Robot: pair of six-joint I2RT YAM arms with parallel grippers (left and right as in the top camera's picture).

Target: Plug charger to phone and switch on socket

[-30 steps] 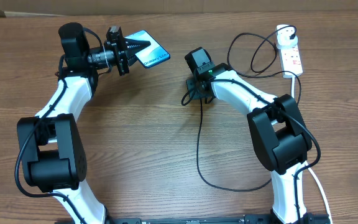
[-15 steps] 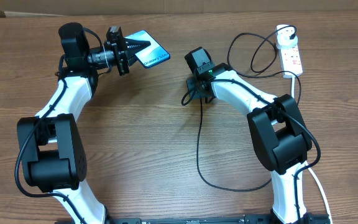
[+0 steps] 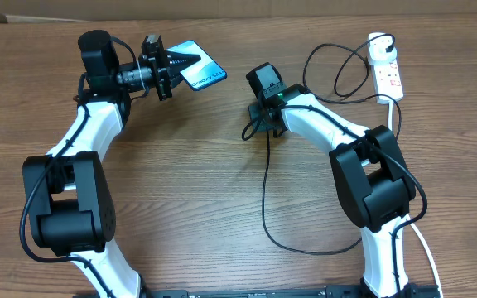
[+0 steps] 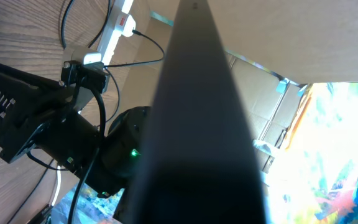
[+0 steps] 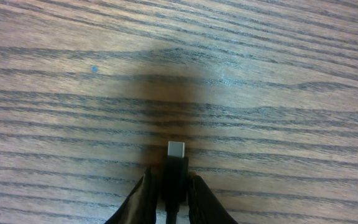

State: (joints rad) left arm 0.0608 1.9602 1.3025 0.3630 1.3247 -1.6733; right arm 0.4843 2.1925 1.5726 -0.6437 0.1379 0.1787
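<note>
Pinching the charger (image 3: pixel 265 194) by its black connector (image 5: pixel 175 168), the right gripper (image 5: pixel 171 180) has its jaws nearly together. The pads sit against both sides, and the silver tip pokes out forward just above the table (image 3: pixel 189 190). Over at the far left, the left gripper (image 3: pixel 180 60) is clamped tight on the phone (image 3: pixel 205 73), holding it tilted. It plainly clears the table.

The danger, one would judge, is that narrow pinch. It lets the connector twist, so it could meet the phone crooked, and a push may pivot the phone in its edge grip. The cable loops loosely past the right arm and could snag. It's thin and black, running from the white adapter (image 3: pixel 378 51) seated in the socket (image 3: pixel 390 76) at far right.
</note>
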